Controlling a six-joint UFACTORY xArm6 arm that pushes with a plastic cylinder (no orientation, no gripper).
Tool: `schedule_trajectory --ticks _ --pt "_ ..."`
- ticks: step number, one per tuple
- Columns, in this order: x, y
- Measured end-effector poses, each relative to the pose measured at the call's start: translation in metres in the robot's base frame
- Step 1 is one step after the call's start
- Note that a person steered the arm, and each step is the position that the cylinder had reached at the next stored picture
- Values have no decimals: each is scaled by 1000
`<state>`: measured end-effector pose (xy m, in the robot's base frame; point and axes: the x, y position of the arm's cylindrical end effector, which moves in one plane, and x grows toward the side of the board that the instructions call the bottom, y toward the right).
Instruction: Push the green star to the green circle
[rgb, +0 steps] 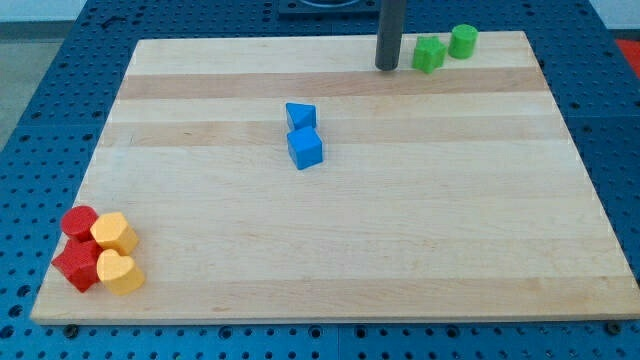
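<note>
Presently, near the tabletop's (350, 250) top-right corner: green star (429, 54) just beside green circle (463, 41). Tool, a bare rod gripping nothing, has its tip (386, 66) just left of the star.

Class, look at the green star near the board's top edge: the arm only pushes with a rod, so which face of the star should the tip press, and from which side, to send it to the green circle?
Press the green star on its lower-left face, coming from the view's left. The green circle sits just up and to the star's right, almost touching, so a short push rightward and slightly upward should do. My tip already stands just left of the star.
</note>
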<state>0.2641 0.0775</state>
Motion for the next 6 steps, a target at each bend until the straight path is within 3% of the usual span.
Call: schedule_trajectory --ticks 6 --pt "-15 51"
